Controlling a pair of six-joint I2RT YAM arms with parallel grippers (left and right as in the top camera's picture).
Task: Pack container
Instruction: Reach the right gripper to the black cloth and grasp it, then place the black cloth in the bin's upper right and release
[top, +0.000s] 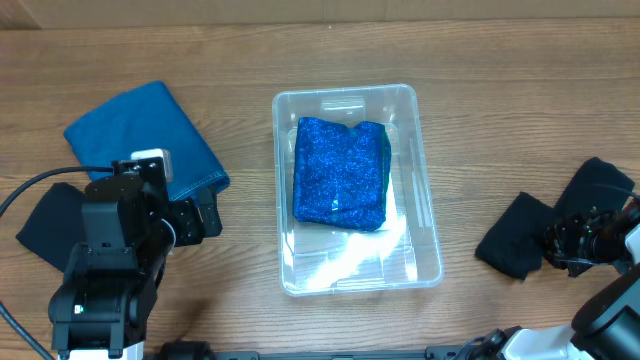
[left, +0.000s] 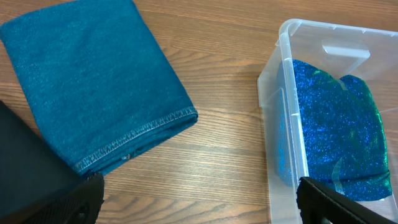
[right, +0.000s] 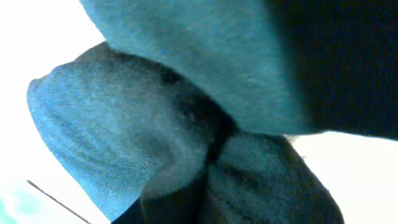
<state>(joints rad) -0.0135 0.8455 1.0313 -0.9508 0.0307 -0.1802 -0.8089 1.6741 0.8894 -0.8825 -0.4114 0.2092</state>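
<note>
One sparkly blue cloth (top: 340, 172) in container (top: 345, 266); R gripper (top: 563, 240) pinching black cloth (top: 510, 250).

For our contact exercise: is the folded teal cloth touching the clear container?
Apart. The left wrist view shows bare wooden table between the folded teal cloth and the clear container.

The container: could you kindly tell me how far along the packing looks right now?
Done: one glittery blue cloth lies folded inside the container. In hand: the right gripper is at the right-hand black cloth, though its grip is hidden. Left to do: the teal cloth and the left-hand black cloth lie on the table near the open left gripper.
</note>
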